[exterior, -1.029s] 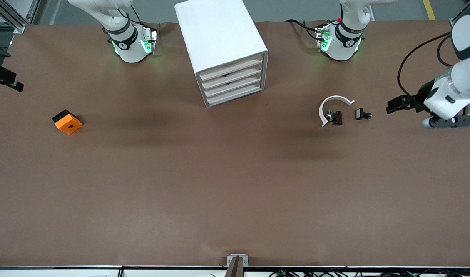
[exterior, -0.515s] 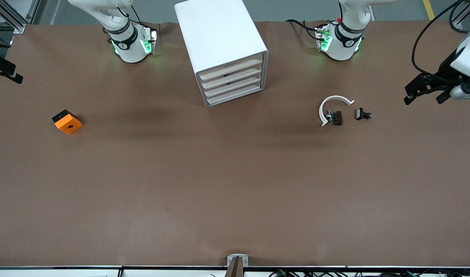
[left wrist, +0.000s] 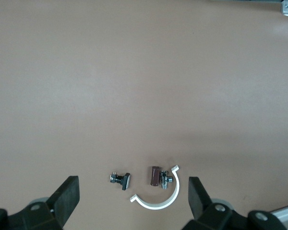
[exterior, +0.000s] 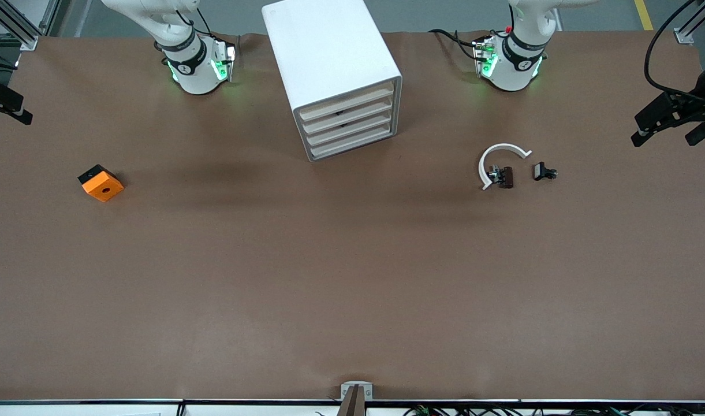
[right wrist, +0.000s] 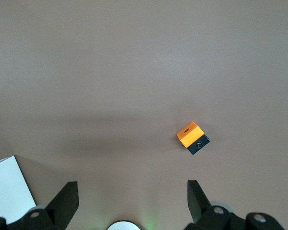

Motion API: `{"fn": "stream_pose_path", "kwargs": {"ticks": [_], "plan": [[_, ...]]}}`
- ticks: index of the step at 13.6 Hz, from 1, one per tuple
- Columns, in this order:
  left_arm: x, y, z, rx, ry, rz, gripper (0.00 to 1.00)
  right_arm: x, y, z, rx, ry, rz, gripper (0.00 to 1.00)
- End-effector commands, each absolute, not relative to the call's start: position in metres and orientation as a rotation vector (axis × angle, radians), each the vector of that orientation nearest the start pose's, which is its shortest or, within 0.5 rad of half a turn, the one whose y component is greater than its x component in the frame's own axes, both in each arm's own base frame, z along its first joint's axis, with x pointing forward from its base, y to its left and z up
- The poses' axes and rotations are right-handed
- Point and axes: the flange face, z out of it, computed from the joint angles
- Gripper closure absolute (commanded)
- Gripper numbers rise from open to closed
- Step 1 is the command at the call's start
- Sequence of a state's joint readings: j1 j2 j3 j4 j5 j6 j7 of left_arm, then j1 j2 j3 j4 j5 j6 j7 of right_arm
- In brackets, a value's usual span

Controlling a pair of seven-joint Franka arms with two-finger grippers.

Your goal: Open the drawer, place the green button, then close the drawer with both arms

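The white cabinet (exterior: 323, 52) stands between the two arm bases, and its four cream-fronted drawers (exterior: 347, 118) are all shut. No green-capped button shows in any view. My left gripper (exterior: 663, 140) is open and empty, up in the air at the table's edge at the left arm's end. In the left wrist view its fingers (left wrist: 67, 196) stand wide apart, high over the white curved strip (left wrist: 158, 199). My right gripper (exterior: 8, 104) is open and empty at the right arm's end. In the right wrist view (right wrist: 129, 199) it hangs high over bare table, with a corner of the cabinet (right wrist: 7, 187) in sight.
An orange cube with a round hole (exterior: 101, 182) lies toward the right arm's end; it also shows in the right wrist view (right wrist: 192, 136). The white curved strip (exterior: 499, 162) with a brown piece (exterior: 507, 177) and a black clip (exterior: 544, 171) lies toward the left arm's end.
My left arm has risen and swung outward toward the table's edge at its own end. My right gripper has barely shifted. Nothing on the table has moved.
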State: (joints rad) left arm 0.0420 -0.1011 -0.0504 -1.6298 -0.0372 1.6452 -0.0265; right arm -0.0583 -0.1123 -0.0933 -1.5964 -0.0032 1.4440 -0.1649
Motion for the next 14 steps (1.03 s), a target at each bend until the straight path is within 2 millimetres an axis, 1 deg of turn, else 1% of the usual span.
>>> {"fn": "stream_pose_path", "kwargs": {"ticks": [1,4,8,11,14], "plan": [[0.536,-0.014,0.658,-3.161,-0.016,-0.089,0.0,0.491,-0.072,0.663,-3.144,-0.056,0.045,0.0],[0.537,-0.009,0.652,-3.16,-0.02,-0.043,0.0,0.49,-0.069,0.662,-3.144,-0.052,0.053,0.0],[0.538,-0.008,0.649,-3.16,-0.023,-0.033,0.0,0.491,-0.066,0.662,-3.133,-0.02,0.05,0.0],[0.54,-0.008,0.643,-3.161,-0.03,-0.007,0.0,0.491,-0.063,0.663,-3.131,-0.03,0.042,0.0],[0.54,-0.007,0.643,-3.161,-0.03,-0.007,0.0,0.491,-0.065,0.662,-3.13,-0.023,0.047,0.0]]}}
